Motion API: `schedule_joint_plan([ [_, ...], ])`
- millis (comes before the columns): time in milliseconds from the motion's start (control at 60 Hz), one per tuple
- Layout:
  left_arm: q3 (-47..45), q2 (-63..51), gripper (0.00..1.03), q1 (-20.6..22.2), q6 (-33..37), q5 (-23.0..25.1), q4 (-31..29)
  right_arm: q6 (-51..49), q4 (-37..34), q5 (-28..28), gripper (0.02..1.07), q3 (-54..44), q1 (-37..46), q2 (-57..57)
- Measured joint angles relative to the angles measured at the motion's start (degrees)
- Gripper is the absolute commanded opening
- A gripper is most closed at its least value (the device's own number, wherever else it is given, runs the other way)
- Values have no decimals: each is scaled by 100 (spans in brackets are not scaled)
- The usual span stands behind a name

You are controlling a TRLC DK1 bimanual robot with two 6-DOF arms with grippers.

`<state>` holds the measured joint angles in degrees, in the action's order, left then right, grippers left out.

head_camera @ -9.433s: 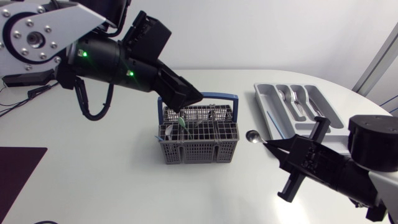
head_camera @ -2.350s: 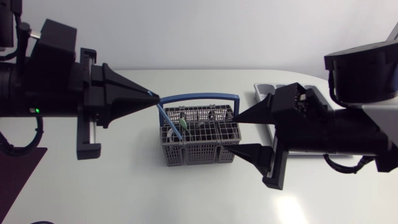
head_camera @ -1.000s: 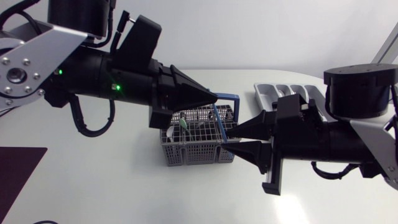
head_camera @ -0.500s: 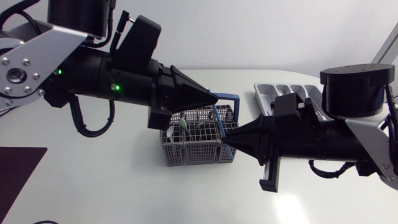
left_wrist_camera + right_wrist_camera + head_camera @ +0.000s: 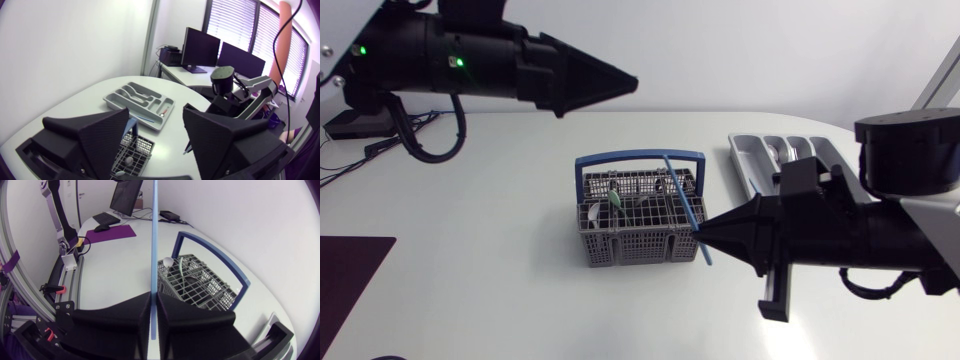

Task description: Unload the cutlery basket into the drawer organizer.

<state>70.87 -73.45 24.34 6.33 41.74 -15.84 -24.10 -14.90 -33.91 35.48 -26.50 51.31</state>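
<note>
1. While the right gripper (image 5: 703, 232) has its fingers pressed together on the thin blue stick (image 5: 678, 185), the step in hand looks like carrying that piece from the cutlery basket (image 5: 620, 245) to the drawer organizer (image 5: 748, 165).
2. The stick slants across the basket's right end, with its upper tip near the basket's blue handle (image 5: 640, 156) and its lower tip past the basket's front corner. I cannot tell whether it is fully clear of the grid.
3. Next, the right arm probably has to lift the stick away from the handle, swing back toward the organizer behind it, and lay the stick flat along 1 long compartment.
4. The left gripper (image 5: 625, 80) hangs well apart from the basket with its fingers spread and nothing between them.
5. A green-handled piece (image 5: 615, 198) and other cutlery stand in the basket. Spoons (image 5: 790, 155) already lie in the organizer's compartments.
6. Likely obstacles are the handle arch beside the stick and the right arm's own bulk over the organizer.
</note>
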Motion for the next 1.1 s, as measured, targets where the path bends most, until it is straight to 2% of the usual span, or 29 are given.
schedule_joint_plan([
  [83, 68, 7, 98, -321, -33, 0, -42, -76, -199, -2, 8, -11, 317, -201],
  [200, 76, 83, 98, -627, 262, -177, -481, -214, -474, -66, 8, -11, 973, -411],
  [367, -131, 297, 97, -748, 1043, -763, -754, -422, -595, -105, 8, 0, 2133, -317],
  [517, -651, 372, 96, -782, 1722, -1276, -791, -459, -481, -50, 8, 240, 2905, 483],
  [650, -1010, 372, 96, -769, 2173, -1596, -833, -188, -157, 437, 8, 621, 3086, 1432],
  [867, -1331, 391, 96, -575, 2704, -2087, -828, 494, -28, 1237, 8, 1563, 3093, 3053],
  [1100, -1891, 654, 95, -393, 3158, -2280, -610, 1091, -31, 1823, 8, 2210, 3047, 4308],
])
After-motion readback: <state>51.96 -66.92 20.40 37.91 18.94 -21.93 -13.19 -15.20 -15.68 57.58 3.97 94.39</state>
